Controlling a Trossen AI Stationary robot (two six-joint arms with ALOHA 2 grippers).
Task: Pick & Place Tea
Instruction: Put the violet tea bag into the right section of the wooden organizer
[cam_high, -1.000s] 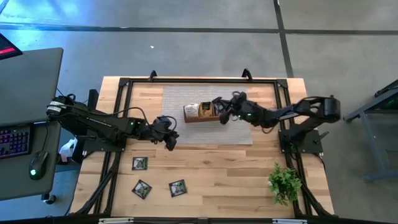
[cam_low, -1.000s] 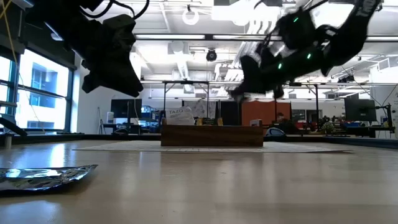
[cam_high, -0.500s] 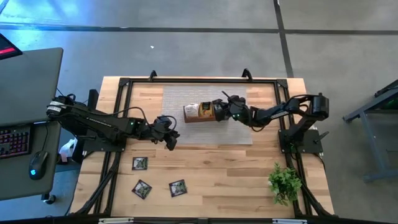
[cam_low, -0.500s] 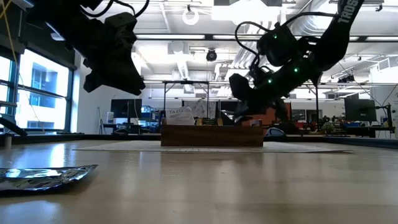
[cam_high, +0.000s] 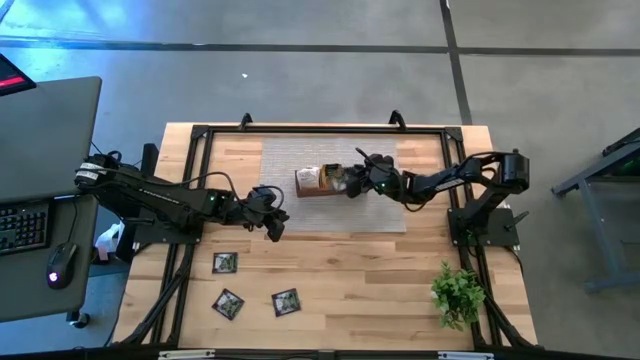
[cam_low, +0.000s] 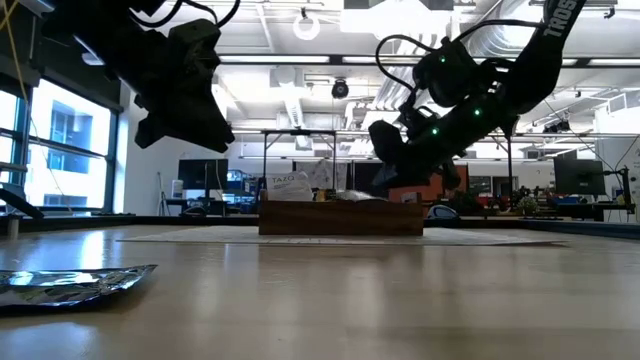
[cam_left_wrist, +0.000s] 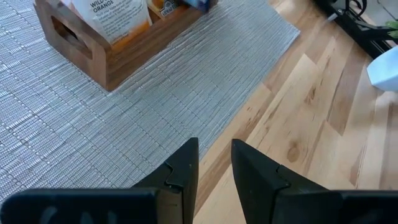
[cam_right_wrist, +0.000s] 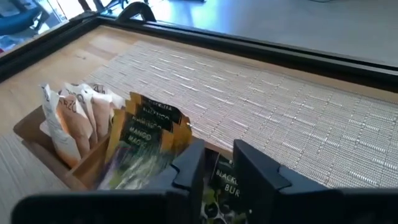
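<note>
Nearest, three dark sachets (cam_high: 228, 303) lay unmoved on the bare wood, our left gripper (cam_high: 274, 229) hovering beyond them, fingers slightly parted, empty. Farther, our right gripper (cam_high: 352, 184) had dropped to the tray (cam_high: 305, 187) and let go of a dark sachet (cam_right_wrist: 219, 182), so one more tea was in.
</note>
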